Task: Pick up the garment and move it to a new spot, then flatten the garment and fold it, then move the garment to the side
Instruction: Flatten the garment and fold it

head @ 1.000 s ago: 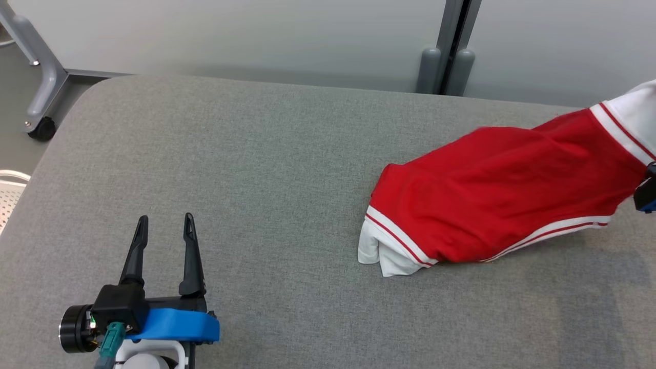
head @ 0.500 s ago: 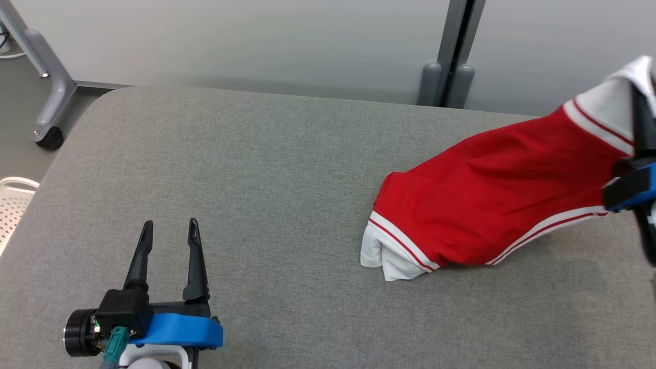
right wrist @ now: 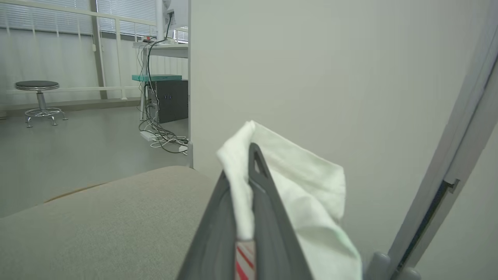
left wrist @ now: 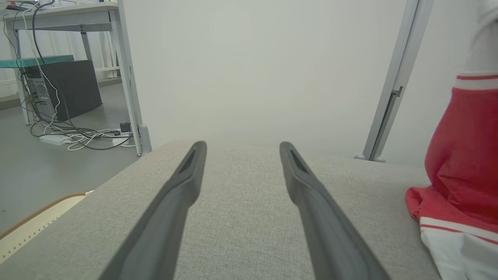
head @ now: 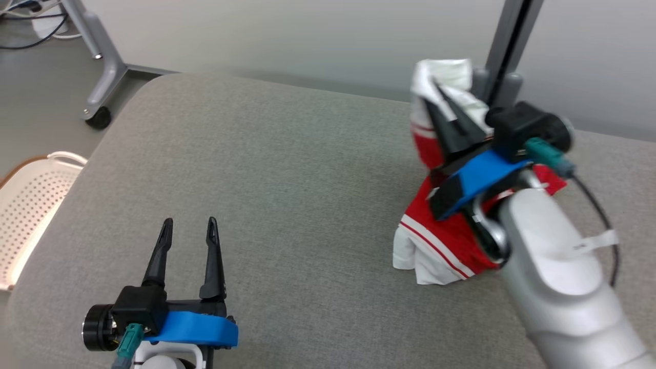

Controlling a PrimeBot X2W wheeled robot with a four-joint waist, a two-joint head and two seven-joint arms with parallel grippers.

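Nearest, at the lower left of the head view, the left hand [head: 189,221] hovers over the grey padded bench [head: 287,169]. Its two dark fingers are spread wide with nothing between them, only bare fabric showing through the gap in the left wrist view. Off the bench's left edge, a white perforated basket [head: 31,205] sits lower down by the floor.

To the right, the pale forearm [head: 558,277] of the right arm reaches up from the lower right corner. In front of it lies the low end of the garment [head: 451,241], a red piece with white trim and thin red stripes. This bottom part, with a white fold, rests bunched on the bench.

Further on, the right hand [head: 435,95] is closed tight on the garment's white upper end. The cloth is pinched between the fingers and drapes over their tips, so the garment hangs from the raised hand down to the bench.

Beyond the bench's far edge stand a grey upright post [head: 507,46] and a pale wall panel [head: 307,36]. At the far left is a grey frame leg [head: 102,72] with a black castor on the floor.
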